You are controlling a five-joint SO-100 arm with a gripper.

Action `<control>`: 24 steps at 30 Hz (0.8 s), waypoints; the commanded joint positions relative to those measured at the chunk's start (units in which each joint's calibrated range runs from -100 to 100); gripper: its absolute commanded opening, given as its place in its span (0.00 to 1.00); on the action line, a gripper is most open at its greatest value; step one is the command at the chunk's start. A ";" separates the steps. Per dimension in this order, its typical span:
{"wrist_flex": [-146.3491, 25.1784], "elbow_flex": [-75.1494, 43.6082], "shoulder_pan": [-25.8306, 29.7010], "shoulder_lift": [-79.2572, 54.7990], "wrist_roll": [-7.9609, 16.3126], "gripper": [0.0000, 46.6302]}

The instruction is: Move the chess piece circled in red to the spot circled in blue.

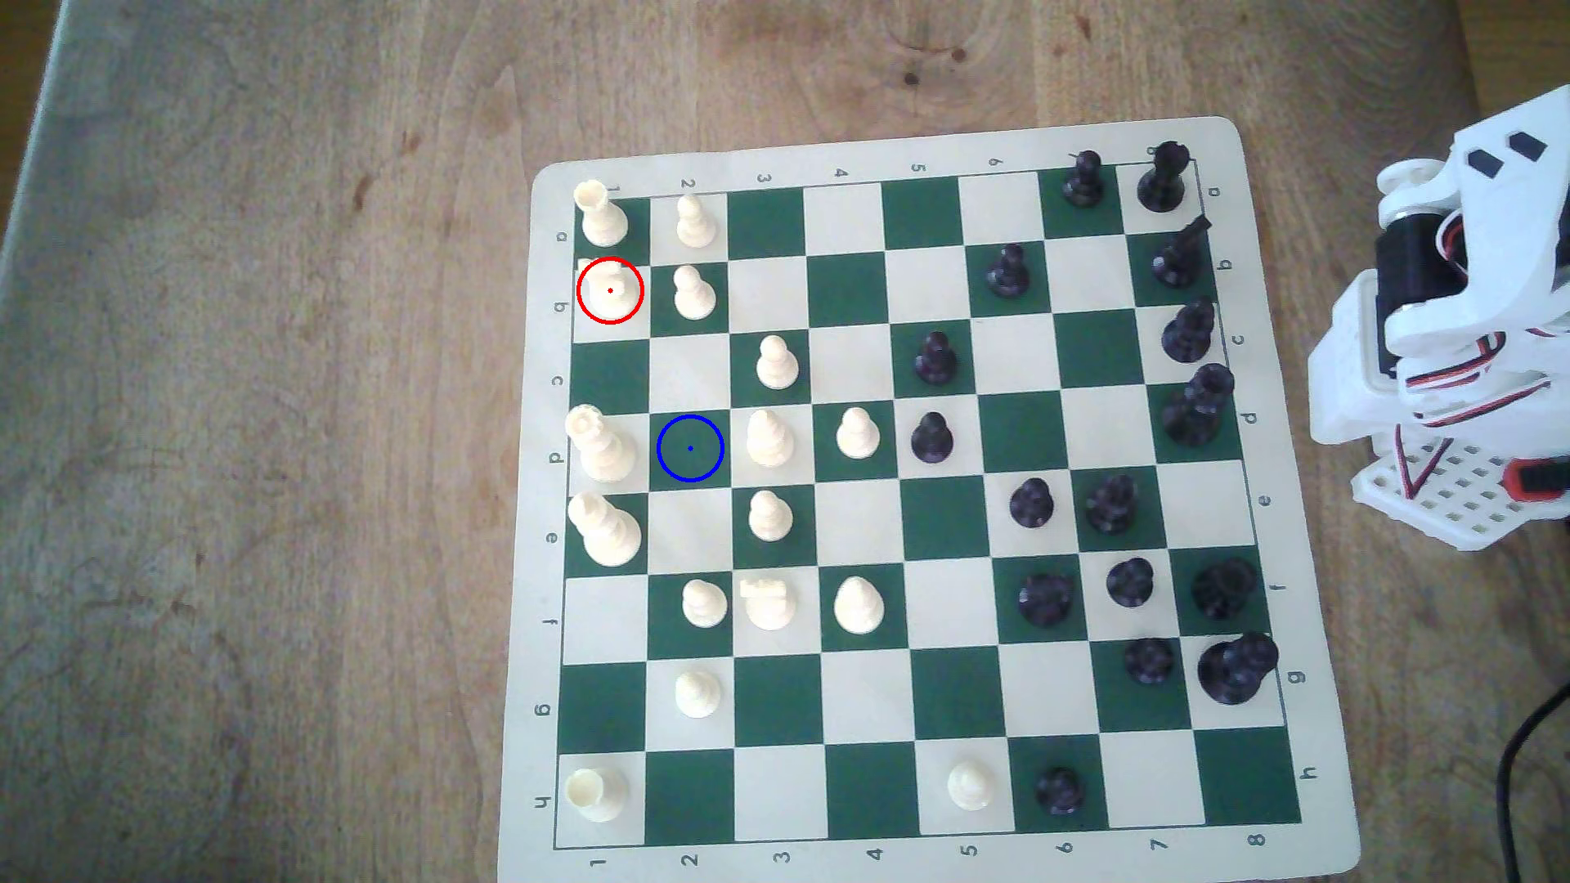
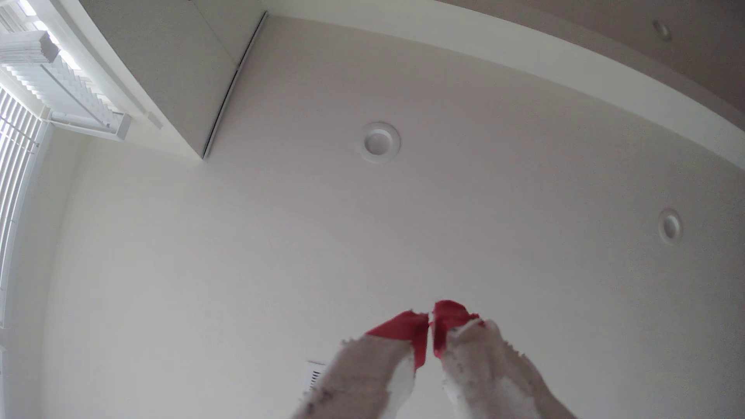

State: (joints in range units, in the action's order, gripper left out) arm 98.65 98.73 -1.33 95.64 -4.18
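Your arm (image 1: 1444, 340) sat folded off the board (image 1: 900, 501) at the exterior view's right, over the bare wood table (image 1: 255, 424), its white shell bunched above a perforated white base with red and black wires looped along it; no part of it reached over the squares. The wrist camera pointed up at a pale ceiling (image 2: 282, 221) with two round recessed lights and window blinds (image 2: 24, 121) at one side; in that view your gripper (image 2: 430, 330) showed two white fingers capped in red tape (image 2: 407, 328), the tips drawn together with only a sliver of gap, nothing between them.

The knight (image 1: 610, 287) stood upright inside the red ring on a cream square in the board's leftmost column in the exterior view, second row from the far edge; a cream rook (image 1: 600, 212) stood on the square beyond it and a cream pawn (image 1: 692, 293) just beside it toward the exterior view's right. The blue ring (image 1: 690, 448) marked a bare dark green square one column to the right and two rows nearer, between a tall cream piece (image 1: 600, 443) and a cream bishop (image 1: 769, 437).

You could read the board's border marks: numerals 1 to 8 along the near edge, repeated less clearly along the far edge; letters a to h down both sides, lying sideways. The knight sat at row b, column 1; the ring at row d, column 2.
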 commanded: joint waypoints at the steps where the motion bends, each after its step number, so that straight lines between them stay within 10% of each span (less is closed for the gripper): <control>1: -7.82 1.17 -4.19 0.20 0.05 0.00; 24: -98.15 -15.78 -14.04 -0.40 0.59 0.00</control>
State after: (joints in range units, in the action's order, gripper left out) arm 25.02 92.68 -12.68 95.64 -3.88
